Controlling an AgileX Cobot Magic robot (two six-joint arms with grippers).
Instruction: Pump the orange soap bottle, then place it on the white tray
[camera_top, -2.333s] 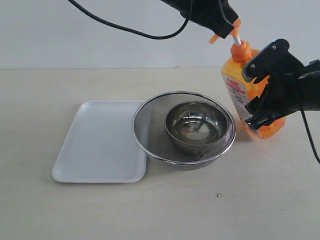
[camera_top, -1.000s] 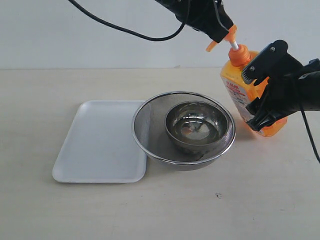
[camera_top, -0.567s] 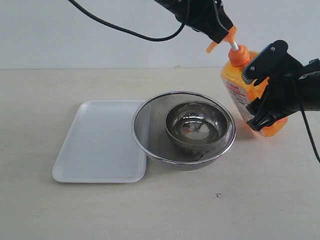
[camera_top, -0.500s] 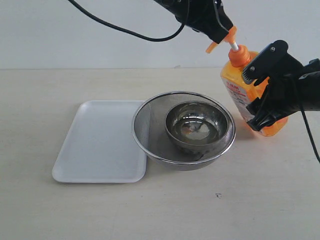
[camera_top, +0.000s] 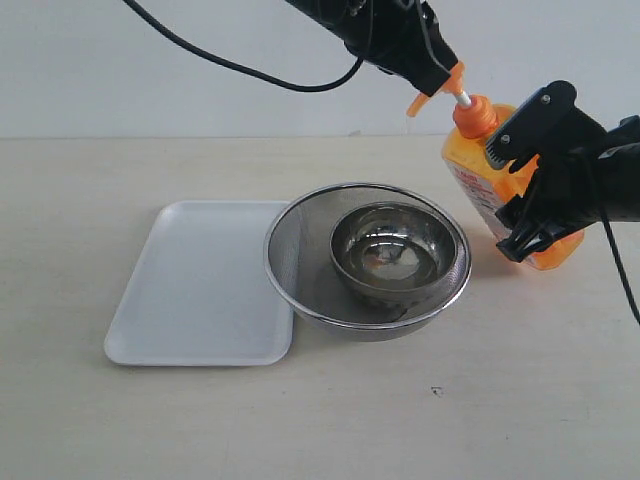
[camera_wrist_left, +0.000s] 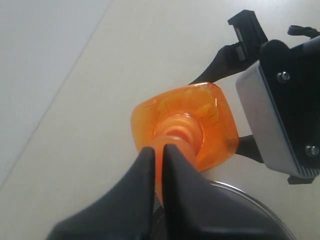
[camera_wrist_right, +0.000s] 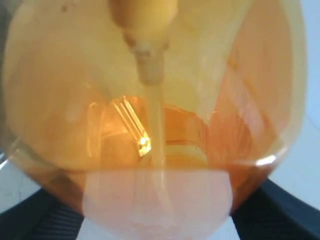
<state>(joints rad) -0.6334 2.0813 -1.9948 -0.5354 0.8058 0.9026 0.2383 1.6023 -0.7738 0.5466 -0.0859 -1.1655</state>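
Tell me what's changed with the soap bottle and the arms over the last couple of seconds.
The left pincer, shut on the pump head, has pushed it down and toward the bowl. Less white stem shows, and the soap bottle leans further that way. The right pincer keeps its grip on the bottle's body. Tray, strainer and bowl have not moved.

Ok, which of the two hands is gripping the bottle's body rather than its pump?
The right hand: it clamps the tilted orange soap bottle around its flat body. The left hand is up top instead, pressing down on the pump head.
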